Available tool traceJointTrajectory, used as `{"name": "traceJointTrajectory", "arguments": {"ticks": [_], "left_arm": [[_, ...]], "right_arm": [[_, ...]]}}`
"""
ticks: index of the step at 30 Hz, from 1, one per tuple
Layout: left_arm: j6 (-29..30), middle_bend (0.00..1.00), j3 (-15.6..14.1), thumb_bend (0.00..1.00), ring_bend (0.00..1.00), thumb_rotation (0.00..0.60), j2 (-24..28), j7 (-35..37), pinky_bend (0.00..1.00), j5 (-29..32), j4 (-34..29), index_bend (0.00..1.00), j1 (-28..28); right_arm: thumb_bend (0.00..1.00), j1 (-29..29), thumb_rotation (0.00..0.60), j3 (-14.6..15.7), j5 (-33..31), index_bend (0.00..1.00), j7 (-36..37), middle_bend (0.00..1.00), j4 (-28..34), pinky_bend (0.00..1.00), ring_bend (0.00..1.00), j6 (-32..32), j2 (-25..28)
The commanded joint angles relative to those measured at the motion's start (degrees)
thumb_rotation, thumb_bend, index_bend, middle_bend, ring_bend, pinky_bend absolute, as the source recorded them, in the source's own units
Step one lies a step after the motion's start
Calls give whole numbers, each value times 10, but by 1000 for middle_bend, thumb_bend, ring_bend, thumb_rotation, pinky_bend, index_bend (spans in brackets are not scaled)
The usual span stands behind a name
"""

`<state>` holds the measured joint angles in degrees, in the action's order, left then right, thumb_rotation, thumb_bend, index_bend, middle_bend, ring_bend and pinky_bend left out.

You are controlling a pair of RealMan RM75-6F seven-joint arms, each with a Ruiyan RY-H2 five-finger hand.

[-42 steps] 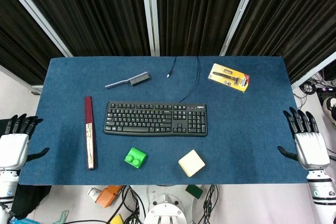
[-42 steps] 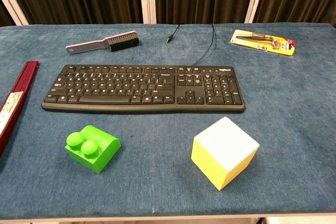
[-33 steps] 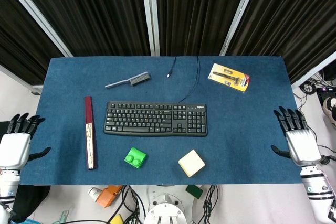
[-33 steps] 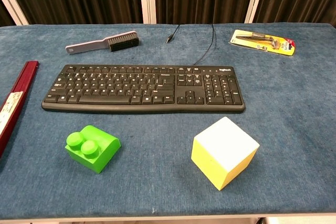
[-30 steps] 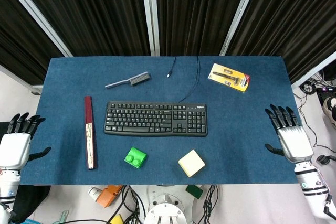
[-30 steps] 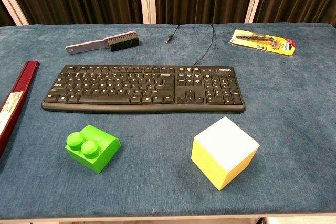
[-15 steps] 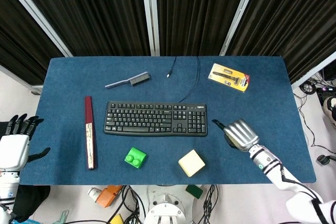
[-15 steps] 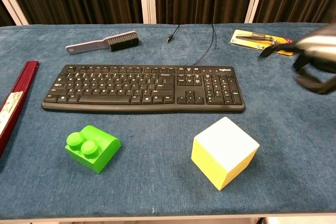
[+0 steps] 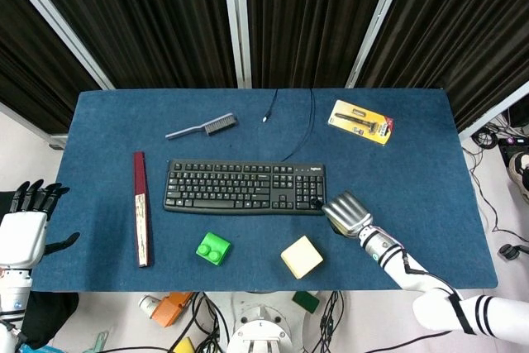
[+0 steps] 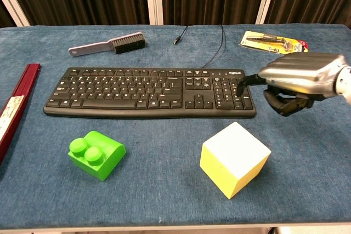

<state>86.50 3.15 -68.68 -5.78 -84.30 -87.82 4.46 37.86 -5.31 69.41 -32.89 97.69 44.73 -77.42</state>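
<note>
The keyboard (image 9: 245, 187) lies flat across the middle of the blue table (image 9: 413, 146), its long side facing you and its cord (image 9: 299, 126) running off toward the back edge, so the keys sit within reach of either arm. Your right hand (image 9: 347, 212) is at the keyboard's right end, palm down, with one finger stretched to the corner by the number pad; in the chest view that fingertip (image 10: 245, 80) is at the pad's outer keys, though whether it presses or only hovers is hard to tell. The other fingers are curled under the palm with nothing inside them, which leaves the one finger free to poke.

The yellow cube (image 9: 301, 256) sits just in front of that hand, near the table's front edge and apart from the keyboard, and the green brick (image 9: 213, 248) stands to its left, also clear of the keys. Both are low enough not to block your wrist as it comes in from the front right.

Your left hand (image 9: 23, 225) waits off the table's left edge, fingers spread and holding nothing, nearest the dark red ruler (image 9: 141, 207), which lies lengthwise beside the keyboard's left end. Behind the keyboard lie the brush (image 9: 201, 127) and, well to the right, the yellow packet (image 9: 360, 121), both out of the way.
</note>
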Motion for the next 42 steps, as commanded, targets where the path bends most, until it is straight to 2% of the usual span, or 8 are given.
{"name": "traceJointTrajectory", "arguments": {"ticks": [1, 22, 30, 33, 36, 39, 40, 42], "left_arm": [[0, 153, 0, 49, 64, 600, 0, 1, 0, 1, 1, 202, 0], [-4, 152, -1, 48, 64, 600, -6, 8, 0, 7, 13, 202, -3], [1, 152, 2, 48, 64, 600, -6, 15, 0, 5, 17, 202, -4], [2, 152, 3, 48, 64, 600, -6, 19, 0, 5, 20, 201, -4], [2, 152, 4, 49, 64, 600, -7, 24, 0, 6, 23, 202, -4], [1, 153, 4, 49, 64, 600, -9, 28, 0, 4, 26, 202, -2], [2, 153, 5, 48, 64, 600, -10, 29, 0, 3, 27, 202, -2], [2, 152, 5, 48, 64, 600, -12, 32, 0, 1, 29, 202, -1]], "right_arm": [[1000, 8, 583, 1, -6, 278, -4, 972, -5, 1000, 1000, 1, -8], [1000, 63, 582, 29, -68, 279, -28, 972, -38, 1000, 1000, -14, -49], [1000, 42, 579, 22, -29, 269, -5, 972, 13, 1000, 1000, 63, -5], [993, 10, 570, 22, -4, 201, 12, 970, 37, 998, 998, 125, 33], [766, -39, 571, 25, 21, 77, 29, 851, 48, 887, 883, 211, 68], [401, -93, 570, 29, 43, 0, 57, 520, 53, 640, 572, 297, 95], [350, -108, 568, 31, 51, 0, 70, 442, 52, 574, 495, 320, 102], [242, -142, 553, 37, 69, 0, 104, 236, 45, 327, 266, 363, 116]]}}
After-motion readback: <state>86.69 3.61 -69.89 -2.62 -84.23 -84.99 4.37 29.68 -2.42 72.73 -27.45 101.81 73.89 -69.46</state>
